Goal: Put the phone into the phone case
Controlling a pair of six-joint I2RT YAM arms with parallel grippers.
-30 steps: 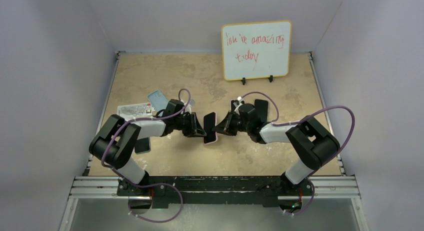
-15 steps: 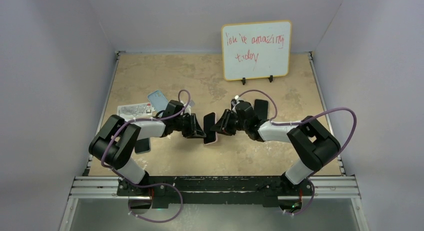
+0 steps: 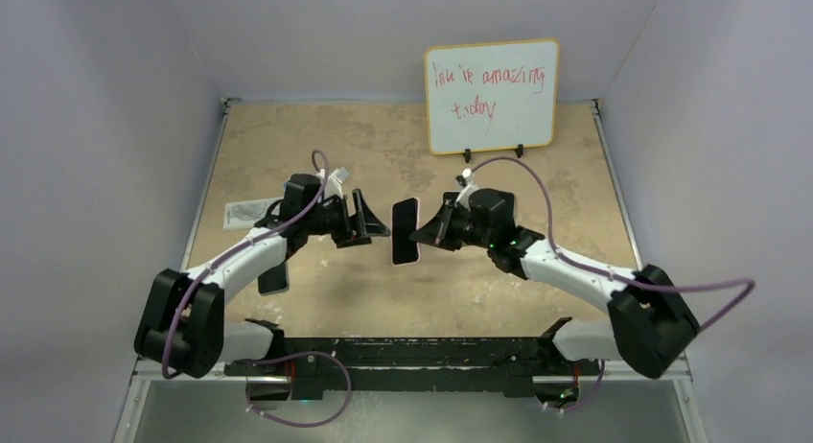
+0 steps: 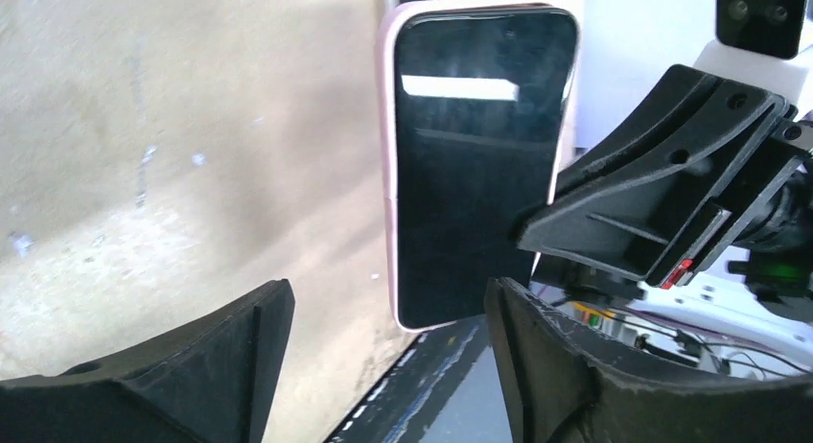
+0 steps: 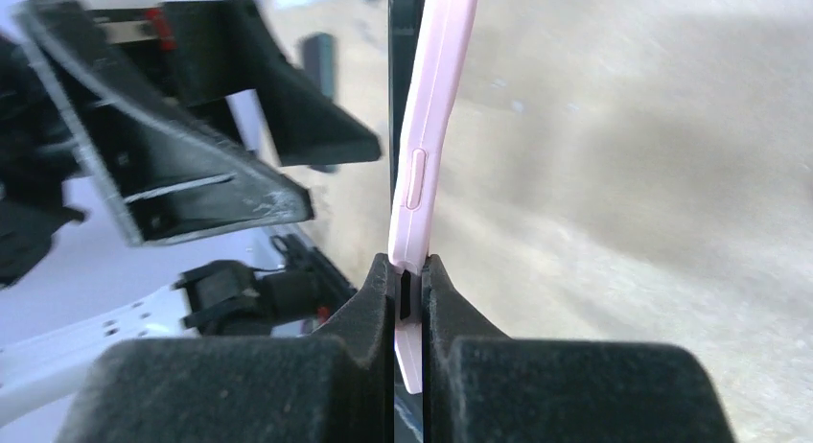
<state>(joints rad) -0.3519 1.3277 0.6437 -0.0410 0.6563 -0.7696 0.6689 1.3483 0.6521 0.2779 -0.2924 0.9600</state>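
Observation:
The phone (image 3: 404,227), black screen toward the left arm, sits inside the pink phone case (image 3: 408,261) and hangs upright above the table. In the left wrist view the dark phone (image 4: 475,165) has the pink phone case (image 4: 387,174) as a rim round it. My right gripper (image 3: 429,234) is shut on their right side. Seen edge on in the right wrist view, the phone case (image 5: 433,117) is pinched between the right gripper (image 5: 409,270). My left gripper (image 3: 372,220) stands open just left of the phone and apart from it; the left gripper (image 4: 388,314) holds nothing.
A whiteboard (image 3: 491,96) with red writing stands at the back. A second dark phone (image 3: 273,278) lies on the table under the left arm, and a printed card (image 3: 249,211) lies near the left edge. The black rail (image 3: 412,352) runs along the front.
The left gripper opened, let go of the phone and drew back left. The right gripper closed on the cased phone and now holds it alone, slightly higher and farther back.

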